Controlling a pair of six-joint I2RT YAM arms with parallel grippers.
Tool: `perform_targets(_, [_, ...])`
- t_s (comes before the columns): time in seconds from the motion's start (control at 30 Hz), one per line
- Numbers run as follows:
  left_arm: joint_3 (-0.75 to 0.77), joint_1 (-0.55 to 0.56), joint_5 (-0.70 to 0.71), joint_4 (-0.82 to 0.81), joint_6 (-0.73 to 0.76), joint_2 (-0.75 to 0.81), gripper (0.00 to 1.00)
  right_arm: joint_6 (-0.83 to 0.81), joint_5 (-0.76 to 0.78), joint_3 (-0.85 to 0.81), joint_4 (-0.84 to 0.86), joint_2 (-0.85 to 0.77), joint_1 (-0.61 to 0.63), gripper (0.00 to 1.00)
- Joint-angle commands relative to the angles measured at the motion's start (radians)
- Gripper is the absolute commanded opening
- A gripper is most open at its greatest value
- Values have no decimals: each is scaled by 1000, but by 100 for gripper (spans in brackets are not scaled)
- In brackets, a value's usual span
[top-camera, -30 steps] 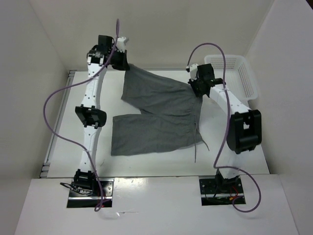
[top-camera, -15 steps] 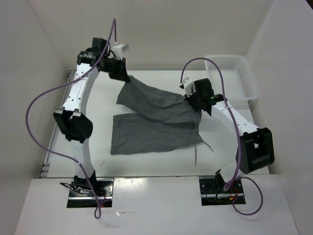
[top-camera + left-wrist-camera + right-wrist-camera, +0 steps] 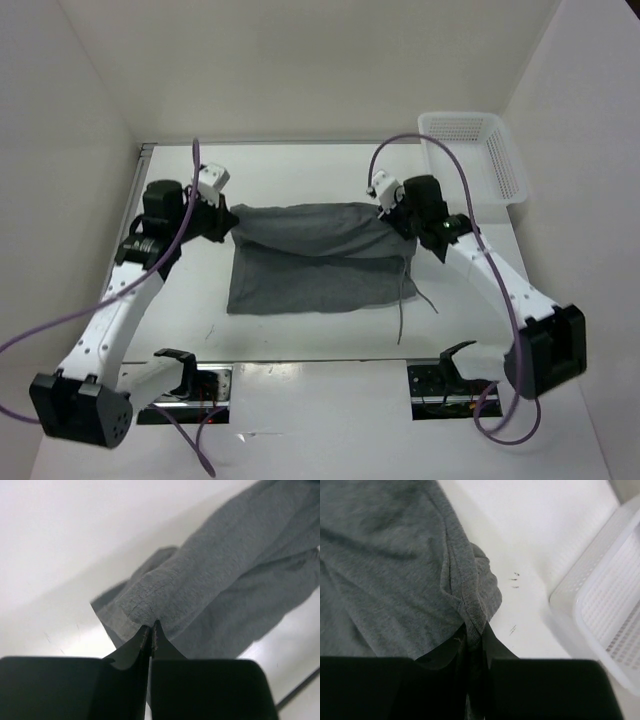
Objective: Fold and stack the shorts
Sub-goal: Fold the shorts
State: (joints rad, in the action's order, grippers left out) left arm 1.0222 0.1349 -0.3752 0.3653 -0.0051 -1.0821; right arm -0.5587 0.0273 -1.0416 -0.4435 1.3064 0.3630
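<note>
- The left gripper [image 3: 222, 222] was clamped fully closed on a leg hem of the shorts [image 3: 320, 255]. The right gripper [image 3: 398, 215] was pinched closed on the waistband edge.
- The shorts lay on the table [image 3: 300, 170], left of the basket [image 3: 475, 150] and nearer the arm bases than it. They were apart from the basket, with one leg drawn over the other.
- Risk: both holds were thin edge pinches. In my judgement an uneven pull could slip an edge free and leave the top layer skewed.
- Risk: the drawstring [image 3: 402, 310] trailed outside the fold and could snag.
- The long axis ran sideways, with the waistband toward the basket and the hems away from it.
</note>
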Motion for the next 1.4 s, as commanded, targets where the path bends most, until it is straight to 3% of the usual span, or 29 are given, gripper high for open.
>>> perform_targets(0.0, [-175, -4, -42, -36, 5, 118, 0, -142, -24, 142, -27, -146, 92, 0])
perform_targets(0.33, [-226, -4, 9, 166, 5, 214, 6, -414, -79, 399, -83, -427, 180, 0])
perform_targets(0.5, [-348, -4, 58, 294, 5, 367, 11, -656, -92, 563, -165, -772, 189, 2])
perform_targets(0.53, [-362, -4, 58, 306, 5, 419, 15, -688, -101, 580, -188, -829, 189, 7])
perform_targets(0.57, [-375, -4, 42, 317, 5, 441, 19, -719, -118, 610, -213, -940, 189, 20])
perform_targets(0.63, [-398, -4, 7, 346, 5, 487, 23, -804, -136, 637, -303, -1036, 189, 33])
perform_targets(0.77, [-369, -4, 7, 391, 5, 464, 49, -839, -191, 637, -374, -1151, 189, 61])
perform_targets(0.8, [-369, -4, -2, 427, 5, 464, 51, -839, -204, 624, -374, -1151, 189, 72])
perform_targets(0.9, [-358, -4, 19, 437, 5, 455, 57, -839, -250, 588, -374, -1126, 189, 93])
perform_targets(0.97, [-346, -4, 19, 405, 5, 430, 59, -814, -303, 533, -351, -1107, 189, 100])
perform_targets(1.13, [-228, -4, 59, 194, 5, 214, 63, -727, -409, 301, -304, -954, 189, 100])
perform_targets(1.2, [-176, 5, 68, 159, 5, 78, 64, -580, -418, 159, -264, -842, 189, 99])
perform_targets(1.37, [-39, 121, 171, 169, 5, -181, 76, -76, -323, -200, -278, -246, 189, 91])
